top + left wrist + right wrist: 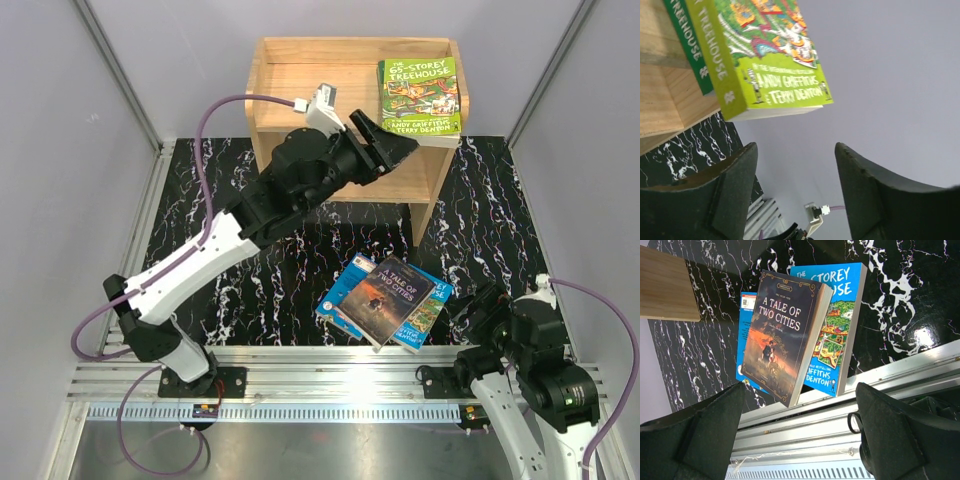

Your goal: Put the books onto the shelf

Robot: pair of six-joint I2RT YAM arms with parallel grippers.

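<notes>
The green Treehouse paperback [420,95] lies atop the light-wood shelf [285,60], just beyond the left jaws, which are spread and empty. The dark "Tale of Two Cities" paperback [385,300] tops two blue paperbacks [338,292] on the black marbled bench [300,290]. Its long axis slants, and it sits just left of the spread, nearer right jaws.

Your left arm [200,255] is stretched far forward and across to its right, with the wrist raised. The left gripper [795,150] leads, jaws parted. Your right arm [540,385] sits folded close over its own base, elbow up. The right gripper [800,392] is angled forward and down, jaws spread wide.
</notes>
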